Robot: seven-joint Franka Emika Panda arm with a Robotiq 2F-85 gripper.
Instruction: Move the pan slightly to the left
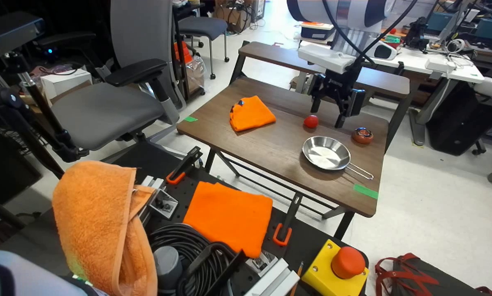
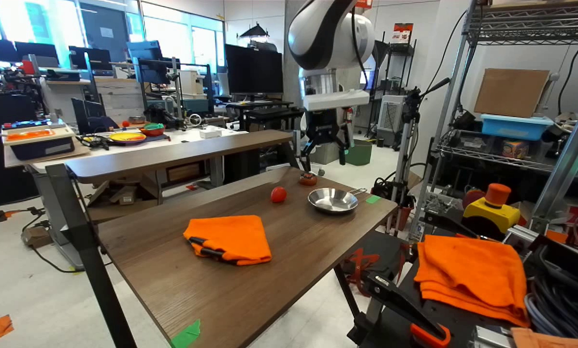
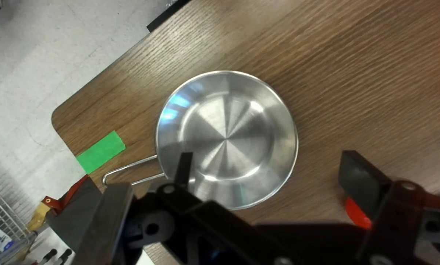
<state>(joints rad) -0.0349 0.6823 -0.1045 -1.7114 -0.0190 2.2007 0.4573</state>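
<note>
The pan is a small round shallow silver metal pan with a thin wire handle. It stands upright on the brown table in both exterior views (image 1: 326, 153) (image 2: 333, 200), near the corner with green tape. In the wrist view the pan (image 3: 225, 140) fills the middle, its handle pointing to the lower left. My gripper shows in both exterior views (image 1: 327, 117) (image 2: 324, 165), above the table and apart from the pan. In the wrist view the gripper (image 3: 266, 154) has its fingers wide apart with nothing between them. One finger covers part of the pan's lower left side.
A red round object (image 1: 311, 121) and a reddish-brown round object (image 1: 362, 135) lie on the table near the pan. An orange cloth (image 1: 252, 113) lies farther along. A raised shelf (image 1: 279, 56) runs along one long side of the table (image 1: 270, 144). Green tape (image 3: 100, 152) marks a corner.
</note>
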